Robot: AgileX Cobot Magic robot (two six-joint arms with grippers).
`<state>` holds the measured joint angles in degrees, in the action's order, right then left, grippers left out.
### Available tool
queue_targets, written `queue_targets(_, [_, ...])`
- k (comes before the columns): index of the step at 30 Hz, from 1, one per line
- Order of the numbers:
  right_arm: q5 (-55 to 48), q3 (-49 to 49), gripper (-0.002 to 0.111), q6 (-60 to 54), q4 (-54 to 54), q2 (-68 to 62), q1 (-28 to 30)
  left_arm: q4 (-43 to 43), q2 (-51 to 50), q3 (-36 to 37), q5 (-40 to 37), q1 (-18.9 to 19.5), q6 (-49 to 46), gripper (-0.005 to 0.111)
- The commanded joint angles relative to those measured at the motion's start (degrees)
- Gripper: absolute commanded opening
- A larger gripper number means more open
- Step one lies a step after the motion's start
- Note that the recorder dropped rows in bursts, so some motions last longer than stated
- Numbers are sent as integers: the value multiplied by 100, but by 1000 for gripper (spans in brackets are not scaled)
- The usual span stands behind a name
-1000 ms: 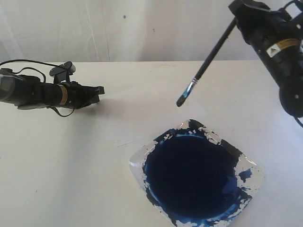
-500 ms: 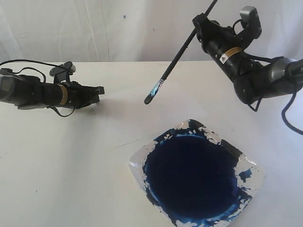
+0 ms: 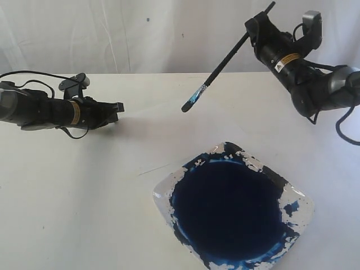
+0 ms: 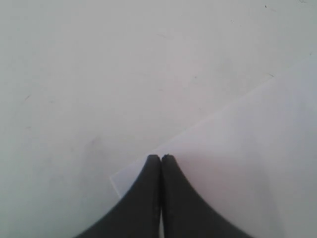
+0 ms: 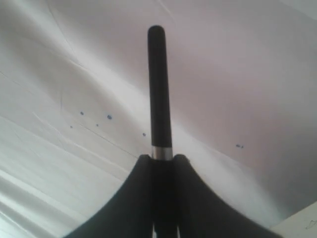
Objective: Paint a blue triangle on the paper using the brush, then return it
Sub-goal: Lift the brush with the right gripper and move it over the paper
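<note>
From outside, shows the right gripper (image 3: 256,28) clamped on the brush (image 3: 222,64), blue tip slanting down in the air beyond the paint dish (image 3: 162,196); from the left wrist, shows the left gripper (image 4: 161,157), tips pressed together, at a corner of the paper (image 4: 247,148); from the right wrist, shows the jaws closed round the black handle.

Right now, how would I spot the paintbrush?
Find the big dish of dark blue paint on the white table. Up beyond it, the right gripper holds the brush slanting in the air. It is the only long thin black stick, with a silver band and blue tip.
</note>
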<state>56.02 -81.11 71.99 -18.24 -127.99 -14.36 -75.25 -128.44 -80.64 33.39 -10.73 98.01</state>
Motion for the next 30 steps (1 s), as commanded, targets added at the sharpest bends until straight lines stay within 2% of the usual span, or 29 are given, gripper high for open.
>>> queue_targets(1, [290,-354,0,16,-387,-351,-137,-24,-7,-11,-94,-21,-36,0])
queue_targets(14, [440,-1344,0,-310,-429,-1120,-819,-23,-7,-11,-94,-21,-59,0])
queue_targets(30, [-13,-1344,0,-1448,-414,-1157,-954,-34,-7,-11,-46,-21,-59,0])
